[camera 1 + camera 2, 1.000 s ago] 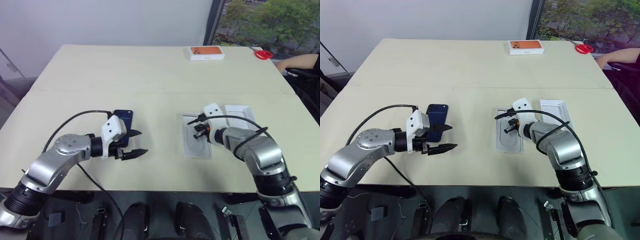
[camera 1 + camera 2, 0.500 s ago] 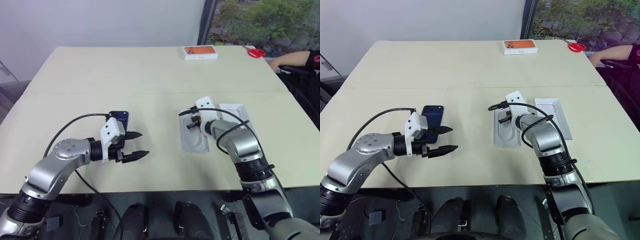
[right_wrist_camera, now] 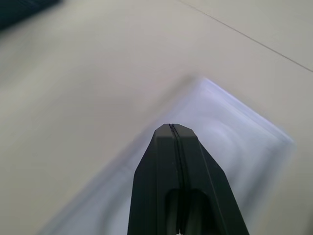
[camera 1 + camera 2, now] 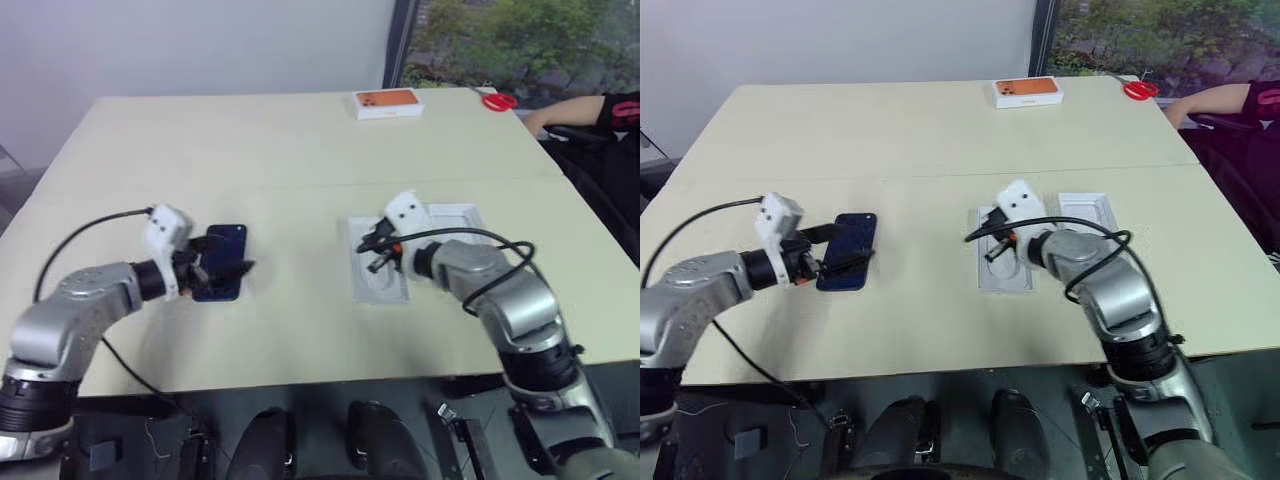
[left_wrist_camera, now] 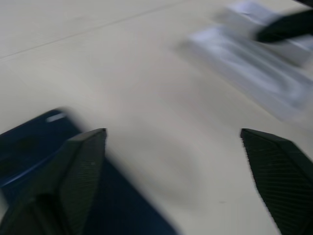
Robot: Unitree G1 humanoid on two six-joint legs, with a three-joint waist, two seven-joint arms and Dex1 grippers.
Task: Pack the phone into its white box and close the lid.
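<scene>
Beige surface (image 4: 300, 150) runs back to a pale wall, with a window and green trees at the far right corner. From the head views, the phone (image 4: 222, 275) lies flat on the robot's left side of the surface, and the left gripper (image 4: 225, 256) hovers right over it with its jaws wide apart, holding nothing. Toward the right lies a flat white insert (image 4: 376, 272) with an oval recess; the right gripper (image 4: 372, 248) sits over it with its jaws pressed together and empty. Just beside the insert, partly behind the right arm, lies the white box (image 4: 452, 215), an open tray. At the far edge rest an orange-topped box (image 4: 388, 102) and red scissors (image 4: 496, 100), and a person's arm (image 4: 560, 112) reaches in near them. The left wrist view has the two black fingers (image 5: 83, 166) spread far apart, the phone's dark blue body under and beside one of them, and the white insert blurred farther off. The right wrist view has its fingers (image 3: 168, 181) shut tight over the insert's recess.
</scene>
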